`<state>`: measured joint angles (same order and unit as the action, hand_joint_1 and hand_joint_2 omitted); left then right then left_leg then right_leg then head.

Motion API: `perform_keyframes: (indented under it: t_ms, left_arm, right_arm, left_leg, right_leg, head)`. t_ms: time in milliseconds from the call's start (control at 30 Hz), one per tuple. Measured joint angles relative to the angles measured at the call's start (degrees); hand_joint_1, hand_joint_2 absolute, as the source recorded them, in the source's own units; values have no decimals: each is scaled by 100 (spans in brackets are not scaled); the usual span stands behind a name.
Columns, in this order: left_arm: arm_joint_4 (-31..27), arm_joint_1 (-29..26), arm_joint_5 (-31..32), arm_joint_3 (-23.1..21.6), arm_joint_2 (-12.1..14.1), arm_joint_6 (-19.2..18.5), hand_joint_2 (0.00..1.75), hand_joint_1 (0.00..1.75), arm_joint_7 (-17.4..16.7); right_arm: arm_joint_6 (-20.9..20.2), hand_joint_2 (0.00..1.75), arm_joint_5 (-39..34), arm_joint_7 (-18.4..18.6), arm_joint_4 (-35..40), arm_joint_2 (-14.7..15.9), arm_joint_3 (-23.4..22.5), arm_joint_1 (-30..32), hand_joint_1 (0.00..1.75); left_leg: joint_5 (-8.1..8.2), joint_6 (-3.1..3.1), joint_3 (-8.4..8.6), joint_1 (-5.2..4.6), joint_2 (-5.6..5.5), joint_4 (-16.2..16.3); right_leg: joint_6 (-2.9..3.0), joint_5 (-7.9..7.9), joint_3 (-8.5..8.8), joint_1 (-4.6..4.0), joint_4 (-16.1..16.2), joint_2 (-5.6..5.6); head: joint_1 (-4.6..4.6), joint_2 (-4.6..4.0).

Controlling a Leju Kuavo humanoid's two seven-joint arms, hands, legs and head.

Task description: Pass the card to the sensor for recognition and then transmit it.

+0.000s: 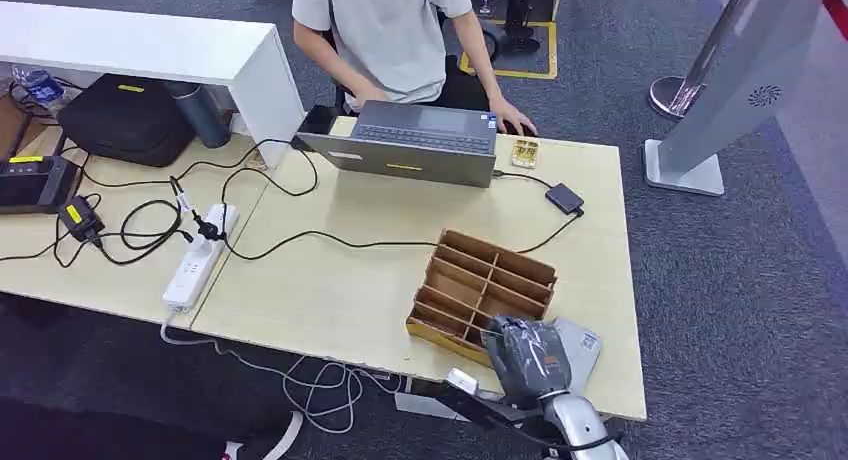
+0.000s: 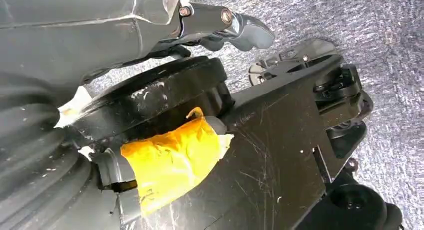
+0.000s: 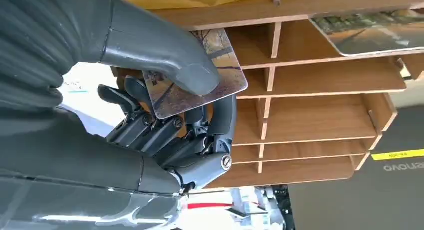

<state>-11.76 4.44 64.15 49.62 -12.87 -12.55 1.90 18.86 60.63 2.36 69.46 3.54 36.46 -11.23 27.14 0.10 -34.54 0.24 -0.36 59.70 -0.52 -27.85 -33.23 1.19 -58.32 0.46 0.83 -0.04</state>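
Right hand: Your right hand (image 3: 165,115) pinches the card (image 3: 200,75), thumb (image 3: 165,55) pressed on its printed face, darker fingers (image 3: 220,120) beneath.
Card: It sits in that pinch just in front of the wooden divider tray (image 1: 520,270); it looks thin, stiff, light and glossy, so expect it to slip. Hold it near one short edge and leave the rest free for reading.
Second card: Another card (image 3: 375,32) lies in a slot beyond your hand.
Adapter: The small black box (image 1: 564,198), cabled, lies well beyond the tray, probably the laptop's power adapter.
Person: Farther off, a person (image 1: 390,30) works a laptop (image 1: 410,145).
Left hand: Your left hand (image 2: 220,25) hangs over carpet, fingers open, holding nothing.
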Motion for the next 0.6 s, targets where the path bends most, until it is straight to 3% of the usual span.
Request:
perform_keyframes:
  t_ms: [233,400,600]
  left_arm:
    - [0,1,-33,57,0,39,175,0,-48]
    - [0,2,-31,72,0,46,175,0,-50]
    - [0,2,-31,94,-2,46,175,0,-50]
  right_arm:
    - [-31,175,-169,-37,33,0,-4,-5,175]
    - [-339,175,-562,-127,140,2,-48,-105,175]
    - [-413,175,-608,-136,201,9,-83,-168,175]
  left_leg:
    - [0,0,0,0,0,0]
    - [0,0,0,0,0,0]
    - [0,0,0,0,0,0]
  right_leg:
    - [0,0,0,0,0,0]
    - [0,0,0,0,0,0]
    - [0,0,0,0,0,0]
  head:
    - [0,0]
    - [2,0]
    - [0,0]
